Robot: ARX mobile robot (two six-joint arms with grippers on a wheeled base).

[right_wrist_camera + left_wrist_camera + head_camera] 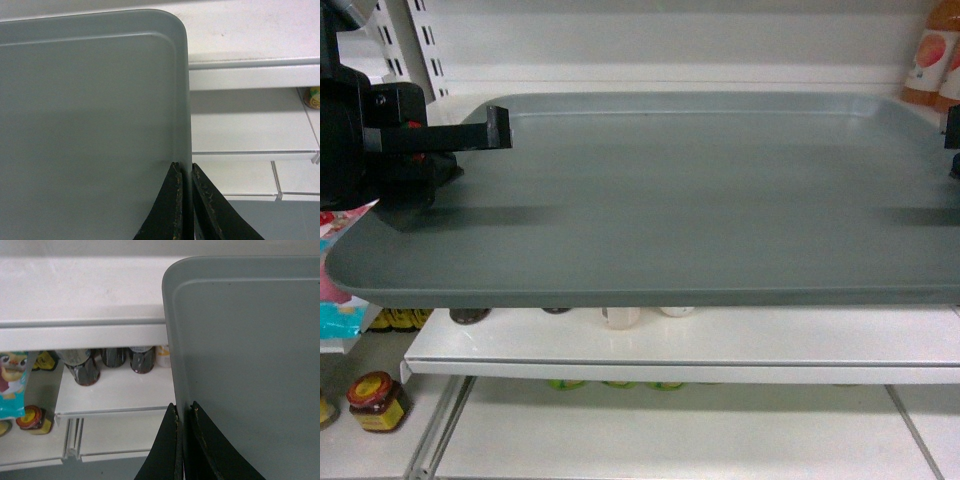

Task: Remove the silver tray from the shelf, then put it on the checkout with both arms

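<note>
In your head view, the silver tray (700, 200) fills most of the frame, level, held out in front of the white shelf (680, 345) with its near rim hanging past the shelf's front rail. Your left gripper (490, 128) sits at the tray's left edge, one black finger lying over the rim; the lower finger is hidden under the tray there. Only a sliver of your right gripper (952, 135) shows at the right border, at the tray's right edge. Two orange juice bottles (932, 62) stand at the back right, a red-lidded jar (375, 400) sits on a lower board at bottom left, and small bottle bottoms (620, 316) peek out below the tray's front rim.

In your left wrist view, the two black fingers (167, 450) are closed on the tray's (250, 365) left rim, one on each side of the edge. Dark bottles (112, 360) stand on a lower board beneath the shelf rail (85, 335), with a blue snack packet (12, 382) at far left.

In your right wrist view, the fingers (207, 210) pinch the tray's (90, 125) right rim the same way, about midway along that side. White shelf boards (250, 125) lie beyond the tray.
</note>
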